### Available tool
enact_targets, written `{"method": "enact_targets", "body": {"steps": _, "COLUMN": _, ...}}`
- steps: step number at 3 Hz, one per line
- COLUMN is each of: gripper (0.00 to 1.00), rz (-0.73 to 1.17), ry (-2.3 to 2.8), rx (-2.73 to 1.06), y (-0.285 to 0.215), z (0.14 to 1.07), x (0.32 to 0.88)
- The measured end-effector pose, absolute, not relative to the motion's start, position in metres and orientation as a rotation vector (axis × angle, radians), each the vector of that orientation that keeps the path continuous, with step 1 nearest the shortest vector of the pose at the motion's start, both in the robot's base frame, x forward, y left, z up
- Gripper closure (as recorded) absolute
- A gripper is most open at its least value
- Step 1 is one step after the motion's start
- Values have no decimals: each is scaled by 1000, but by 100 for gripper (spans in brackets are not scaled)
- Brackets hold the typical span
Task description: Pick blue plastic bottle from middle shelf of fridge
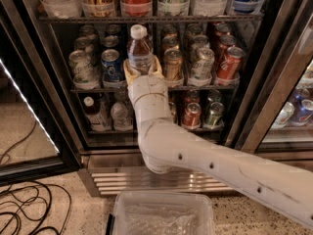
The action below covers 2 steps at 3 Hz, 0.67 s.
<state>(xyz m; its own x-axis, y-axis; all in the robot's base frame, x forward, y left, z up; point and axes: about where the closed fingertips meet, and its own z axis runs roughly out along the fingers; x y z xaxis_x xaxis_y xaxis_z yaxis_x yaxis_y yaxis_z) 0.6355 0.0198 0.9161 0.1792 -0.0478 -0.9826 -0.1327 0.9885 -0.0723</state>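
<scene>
The blue plastic bottle (140,50) has a white cap, brown drink and a pale label. It stands upright in front of the cans on the middle shelf (205,87) of the fridge (57,106). My gripper (142,68) is shut on the bottle's lower half, with one yellowish finger (128,71) on each side. The bottle's base is hidden behind the gripper and white wrist. The cap reaches up near the top rack.
A blue soda can (112,64) stands just left of the bottle, and gold, silver and red cans (229,62) to the right. A small red-labelled bottle (93,112) is on the lower shelf. A clear plastic bin (164,214) sits on the floor below my arm, with cables (29,209) at left.
</scene>
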Motion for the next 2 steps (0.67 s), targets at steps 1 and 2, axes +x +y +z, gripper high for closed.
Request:
{"method": "enact_targets", "body": {"steps": 1, "gripper": 100, "rz": 247, "ry": 1367, "rx": -304, "y": 77, "z": 953, "x": 546}}
{"method": "enact_targets", "body": {"steps": 2, "gripper": 100, "rz": 443, "ry": 1325, "rx": -454, "y": 126, "z": 954, "x": 459}}
